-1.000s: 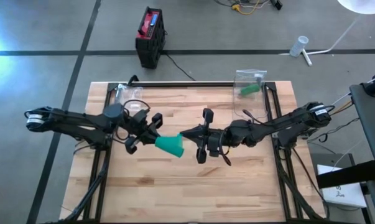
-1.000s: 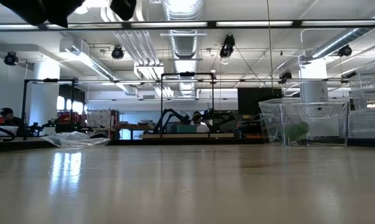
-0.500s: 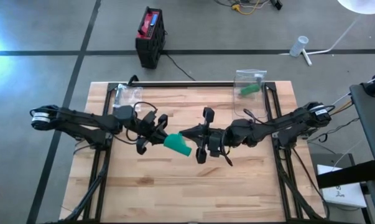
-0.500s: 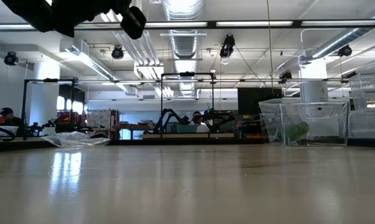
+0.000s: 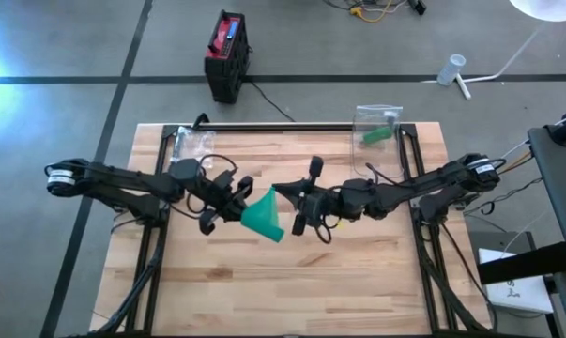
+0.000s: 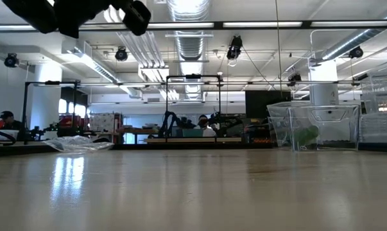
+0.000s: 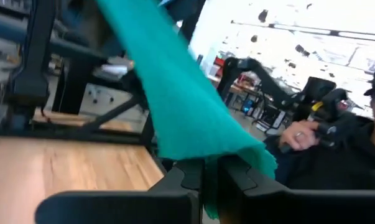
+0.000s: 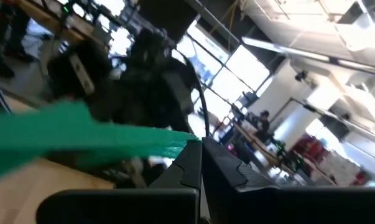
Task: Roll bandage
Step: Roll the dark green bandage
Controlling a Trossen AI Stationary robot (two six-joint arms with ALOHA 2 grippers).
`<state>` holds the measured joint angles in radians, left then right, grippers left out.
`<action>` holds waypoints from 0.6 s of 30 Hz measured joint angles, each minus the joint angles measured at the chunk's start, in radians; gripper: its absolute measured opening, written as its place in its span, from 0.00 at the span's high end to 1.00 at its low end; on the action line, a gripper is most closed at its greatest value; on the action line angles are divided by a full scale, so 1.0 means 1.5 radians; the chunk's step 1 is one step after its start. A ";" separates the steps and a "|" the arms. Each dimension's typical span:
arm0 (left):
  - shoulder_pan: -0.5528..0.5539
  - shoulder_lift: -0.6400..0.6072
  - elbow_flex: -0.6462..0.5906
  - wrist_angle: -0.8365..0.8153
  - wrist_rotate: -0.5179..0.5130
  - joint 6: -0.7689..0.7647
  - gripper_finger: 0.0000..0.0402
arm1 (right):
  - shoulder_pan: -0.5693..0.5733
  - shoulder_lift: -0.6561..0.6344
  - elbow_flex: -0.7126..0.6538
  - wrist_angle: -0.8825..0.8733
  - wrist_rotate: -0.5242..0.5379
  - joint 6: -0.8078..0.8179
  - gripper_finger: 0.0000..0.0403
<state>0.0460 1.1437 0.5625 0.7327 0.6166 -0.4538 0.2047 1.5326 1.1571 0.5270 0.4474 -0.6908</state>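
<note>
A green bandage (image 5: 262, 216) hangs in the air above the middle of the wooden table (image 5: 292, 282), spread into a flat triangle between my two grippers. My left gripper (image 5: 239, 208) is shut on its left part. My right gripper (image 5: 280, 192) is shut on its upper right corner. In the left wrist view the bandage (image 7: 175, 93) rises from the shut fingers. In the right wrist view it (image 8: 81, 134) runs as a flat strip away from the fingers. The low view shows only dark parts of my left arm (image 6: 71, 13) at the top, no bandage. My left gripper pinches the bandage's lower end (image 7: 206, 163) between its two shut fingers, coming level from the table's left. The bandage is lifted clear of the table and stretches up and away from the fingers. How many layers it has, I cannot tell. My right gripper pinches the end of the bandage strip (image 8: 190, 144) between its two shut fingers, coming level from the table's right. The strip runs nearly straight away from the fingers toward my left gripper, clear of the table.
A clear plastic bin (image 5: 376, 131) with a green thing inside stands at the back right; in the low view it is the clear container (image 6: 312, 125). Crumpled clear plastic (image 5: 191, 141) lies at the back left. A person (image 7: 361, 143) shows beyond the table.
My left gripper has gone a little toward the table's right. My right gripper has turned about its wrist and shifted slightly toward the far edge. The bandage, a small bunched wad before, has spread out into a wider flat triangle between the two grippers.
</note>
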 joint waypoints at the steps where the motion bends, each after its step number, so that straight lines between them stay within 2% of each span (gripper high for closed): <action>1: 0.000 -0.008 0.000 0.000 0.001 0.000 0.98 | 0.000 0.000 -0.002 -0.001 0.011 0.000 1.00; 10: 0.000 -0.065 0.000 -0.030 0.000 0.012 0.98 | 0.019 -0.012 -0.005 0.005 0.040 -0.034 1.00; 18: 0.000 -0.069 -0.001 -0.053 -0.026 0.029 0.98 | 0.021 -0.013 0.007 0.011 0.039 -0.050 1.00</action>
<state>0.0460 1.0409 0.5606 0.6537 0.5781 -0.4101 0.2356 1.5127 1.1673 0.5431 0.5063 -0.7655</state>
